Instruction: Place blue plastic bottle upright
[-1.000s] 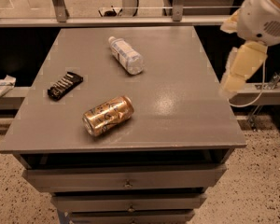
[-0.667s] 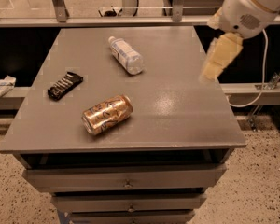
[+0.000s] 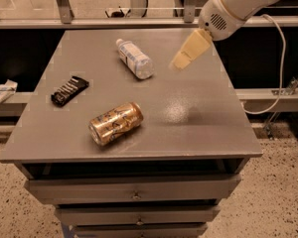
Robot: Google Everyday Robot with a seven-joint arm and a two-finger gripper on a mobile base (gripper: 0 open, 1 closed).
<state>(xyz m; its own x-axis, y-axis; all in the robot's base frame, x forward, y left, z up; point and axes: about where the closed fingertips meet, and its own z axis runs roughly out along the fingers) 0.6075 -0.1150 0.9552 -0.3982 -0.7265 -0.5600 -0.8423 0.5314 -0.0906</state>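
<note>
The blue plastic bottle (image 3: 134, 58) lies on its side at the back middle of the grey table (image 3: 198, 128), white cap pointing to the back and slightly left. It is clear with a white label. My gripper (image 3: 181, 61) hangs above the table to the right of the bottle, about a bottle length away, its cream fingers pointing down and left. It holds nothing.
A gold drink can (image 3: 115, 123) lies on its side near the table's front left. A black snack bar (image 3: 69, 90) lies at the left edge. Drawers sit under the tabletop. A cable (image 3: 282, 73) hangs at the right.
My gripper has swung left from beyond the table's right edge to a spot over the table close to the bottle. The bottle, can and snack bar have not moved.
</note>
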